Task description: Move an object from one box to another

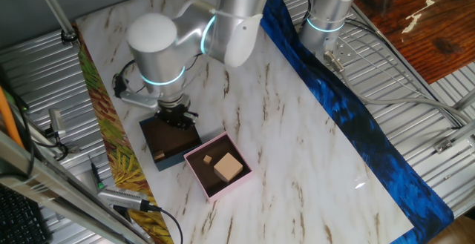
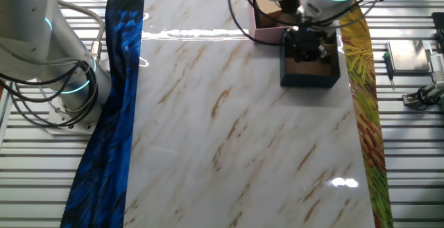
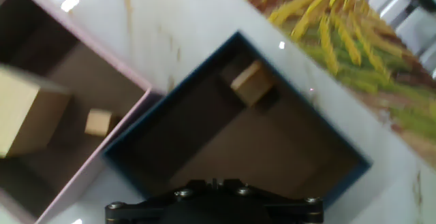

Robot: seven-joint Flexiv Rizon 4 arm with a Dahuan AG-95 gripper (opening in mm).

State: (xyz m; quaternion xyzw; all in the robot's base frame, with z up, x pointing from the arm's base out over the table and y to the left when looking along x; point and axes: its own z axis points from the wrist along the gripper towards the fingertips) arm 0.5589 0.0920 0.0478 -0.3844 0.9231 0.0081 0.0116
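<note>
The dark navy-blue box [image 1: 169,144] [image 2: 310,70] [image 3: 238,142] has a brown inside, and one small wooden block [image 3: 252,82] [image 1: 159,154] lies in a corner of it. Touching it is the pale pink box [image 1: 217,171] [image 2: 265,28] [image 3: 102,156], which holds a large wooden block [image 1: 228,167] [image 3: 24,112] and a small one [image 1: 208,159] [image 3: 99,122]. My gripper [image 1: 178,118] [image 2: 309,46] hangs low over the navy box, away from its block. The hand view shows the gripper's dark fingers, and the fingers are shut.
A yellow leaf-patterned cloth [image 1: 111,147] [image 2: 361,82] runs along the table edge beside the navy box. A blue cloth [image 1: 349,118] [image 2: 114,103] lines the opposite edge. A second arm's base [image 1: 326,14] [image 2: 48,55] stands beyond it. Tools [image 1: 122,198] lie off the table.
</note>
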